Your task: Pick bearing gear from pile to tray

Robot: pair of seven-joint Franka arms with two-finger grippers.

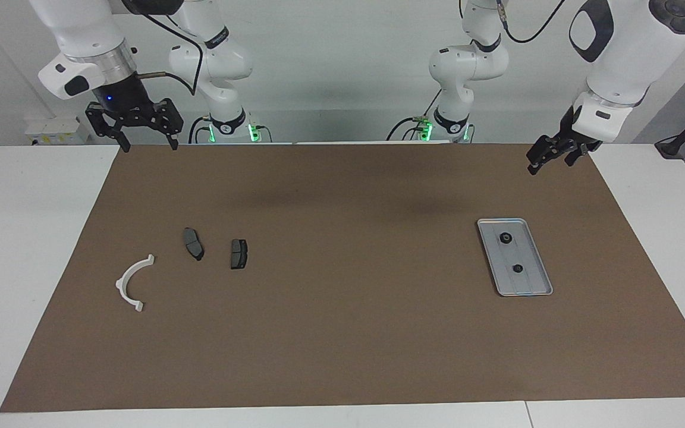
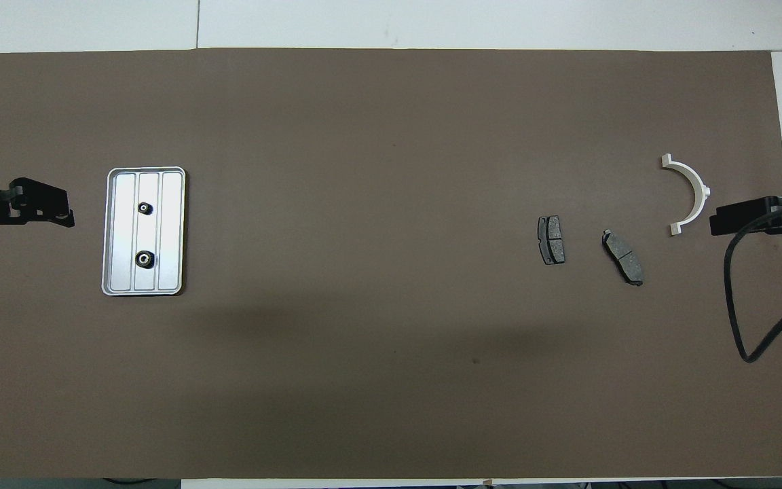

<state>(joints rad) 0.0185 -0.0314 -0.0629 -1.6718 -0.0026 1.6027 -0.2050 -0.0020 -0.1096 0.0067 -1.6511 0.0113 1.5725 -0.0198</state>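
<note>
On the brown-covered bench (image 1: 342,333), toward the left arm's end, two small black round bearing gears (image 1: 505,238) already lie in the flat silver-grey metal tray (image 1: 541,279). Only a white curved bracket (image 1: 131,282) and two dark grey brake pads (image 1: 192,243) remain in the pile. Right pincer (image 1: 147,142) hangs spread open; left pincer (image 1: 549,157), too. Picking looks finished; the next move is probably just to stand by.

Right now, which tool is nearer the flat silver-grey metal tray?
Left. The left tool hangs in the air at the tray's end of the table. The right tool hangs at the other end, by the white curved bracket.
</note>
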